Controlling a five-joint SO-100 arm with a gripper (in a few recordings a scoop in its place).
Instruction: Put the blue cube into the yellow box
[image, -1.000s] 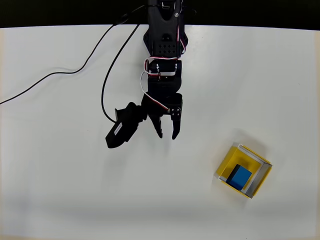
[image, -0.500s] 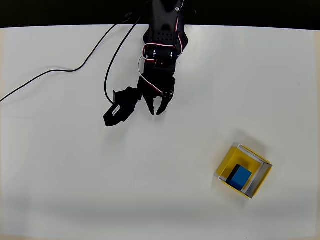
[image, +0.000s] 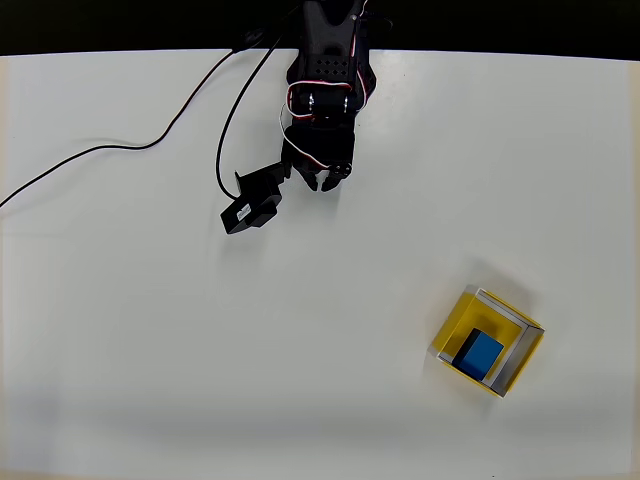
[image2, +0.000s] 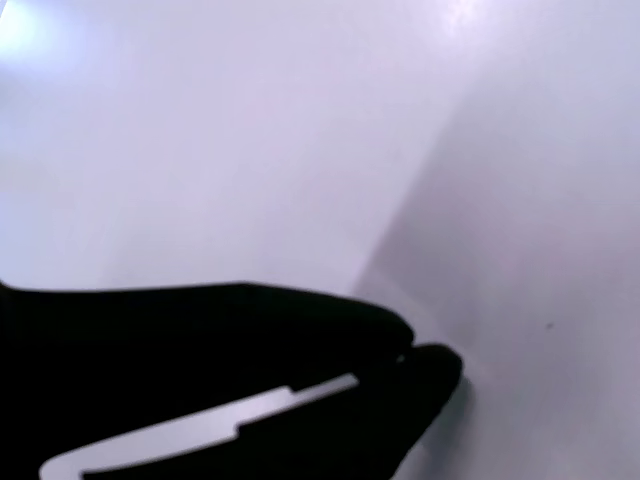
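White table (image: 150, 330) all around, black strip along the far edge. One black gripper (image: 326, 182) sits up near the far side, fingers pretty much together with nothing in them; the wrist view shows the tips (image2: 420, 365) touching, rest is pale blur. One yellow box (image: 488, 342) sits well apart, near right, with one blue cube (image: 481, 352) inside. One black cable (image: 120, 150) runs off left, cut off at the edge.

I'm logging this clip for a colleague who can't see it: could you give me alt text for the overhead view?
A blue cube sits inside a yellow box at the lower right of a white table. The black arm's gripper, jaws together and empty, is far away at the top centre, with a black cable trailing left.
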